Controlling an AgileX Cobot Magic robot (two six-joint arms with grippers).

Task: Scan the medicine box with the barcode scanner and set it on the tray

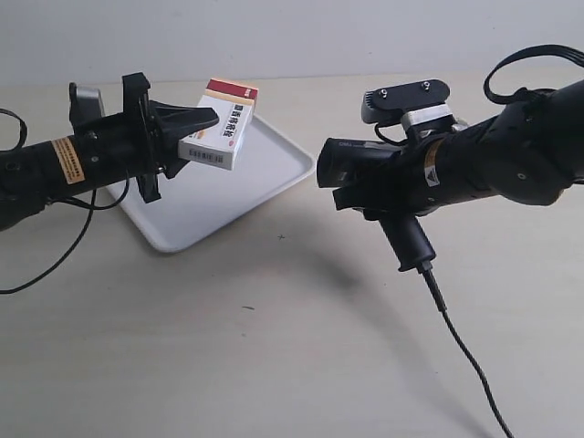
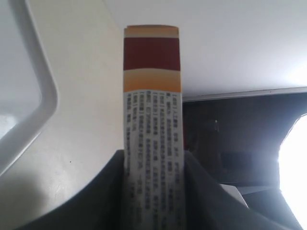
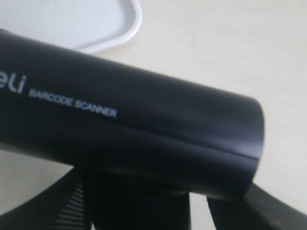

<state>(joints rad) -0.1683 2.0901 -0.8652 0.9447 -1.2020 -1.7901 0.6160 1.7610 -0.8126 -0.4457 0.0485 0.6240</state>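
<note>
Cable [image 1: 461, 347]: trailed over the near tabletop [image 1: 274, 365]. Scanner [image 1: 383, 187]: rigid, smooth black plastic, likely slippery; right tool [image 3: 144, 211] clenched around it, head aimed at the box. Box [image 1: 219, 128]: light, crushable carton, best pinched on its broad faces; held aloft over the tray [image 1: 274, 173] by the left tool [image 2: 153, 191], closed to the carton's thickness.

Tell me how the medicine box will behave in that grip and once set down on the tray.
The medicine box is a thin carton, probably light and crushable under the left gripper. Its smooth sides may slip. Laid flat on the tray, it should rest stably.
</note>
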